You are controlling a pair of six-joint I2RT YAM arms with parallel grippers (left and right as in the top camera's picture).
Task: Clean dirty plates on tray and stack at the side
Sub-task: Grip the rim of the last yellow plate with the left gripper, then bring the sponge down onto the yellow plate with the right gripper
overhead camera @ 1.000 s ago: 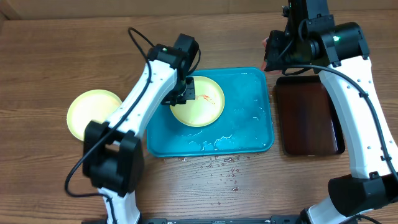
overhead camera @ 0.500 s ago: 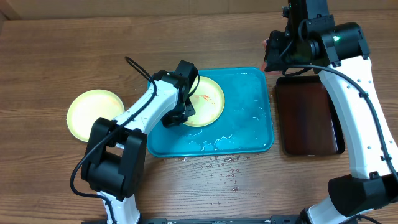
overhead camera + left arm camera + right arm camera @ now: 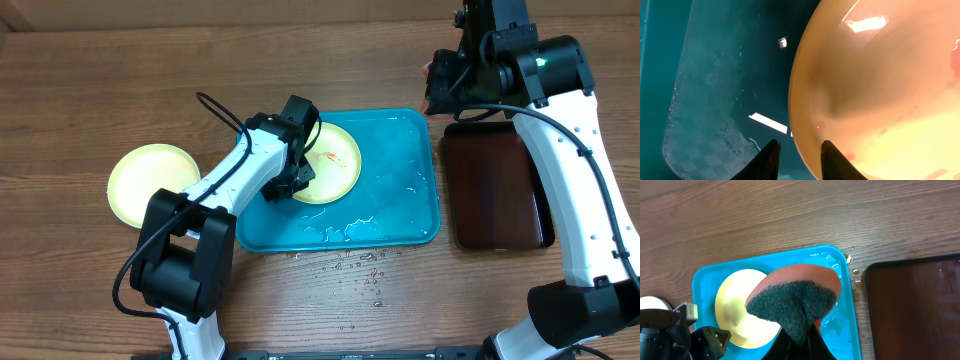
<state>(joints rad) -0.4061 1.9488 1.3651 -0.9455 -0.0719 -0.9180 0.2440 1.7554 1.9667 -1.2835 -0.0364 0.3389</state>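
Largest, the wooden table (image 3: 90,70): brown grain, filling the overhead view. At mid-table, a little toward the near edge: the teal tray (image 3: 400,180), wet, with puddles along its near rim. Just beside it toward the right edge, apart by a narrow strip of wood: a dark brown tray (image 3: 495,185), smaller.

In the teal tray's left half: one pale yellow dirty plate (image 3: 338,172), with a red smear (image 3: 326,157) near its centre. Glossy in the left wrist view, with a few faint reddish specks. Well apart, close to the left edge and off the tray: a second pale yellow plate (image 3: 150,182), flat on the wood.

Raised near the teal tray's far right corner: the right gripper (image 3: 796,341), clamped on a sponge (image 3: 792,297). Orange-red body, dark green scouring face turned toward the wrist camera.

Low at the left rim of the plate on the tray: the left gripper (image 3: 800,146). Fingers (image 3: 773,159) narrowly parted, one over the wet tray floor, the other over the plate, astride the rim. No telling from the wrist view: pressing on the rim, or merely either side of it.

Smallest: scattered water drops (image 3: 360,268) on the wood between the teal tray and the near edge.
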